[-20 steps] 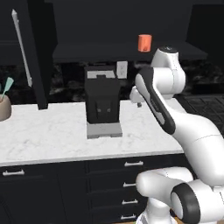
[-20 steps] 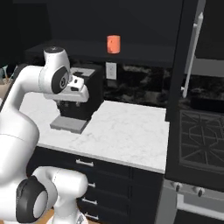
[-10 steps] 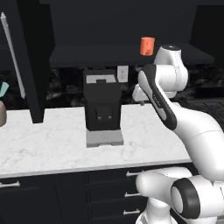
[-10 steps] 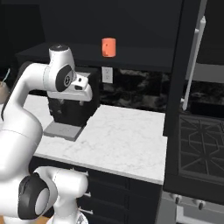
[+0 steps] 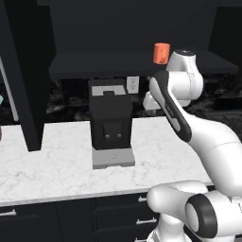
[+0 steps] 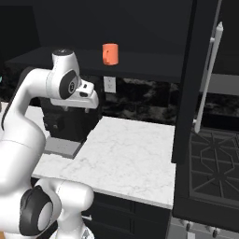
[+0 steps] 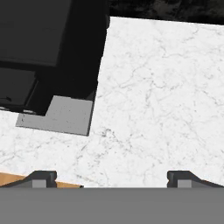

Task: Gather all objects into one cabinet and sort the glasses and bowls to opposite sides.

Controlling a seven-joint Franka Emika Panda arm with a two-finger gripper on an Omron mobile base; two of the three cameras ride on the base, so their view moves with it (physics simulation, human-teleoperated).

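Orange cup (image 5: pixel 161 53) nearer; base rolled closer.

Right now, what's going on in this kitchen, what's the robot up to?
The white arm is raised over the marble counter with its gripper open and holding nothing. In the hand view it looks down at bare countertop beside a black coffee machine. One orange cup stands on the dark cabinet shelf above, apart from the arm. A cabinet door with a long silver handle stands open on the right. Nothing is being handled.
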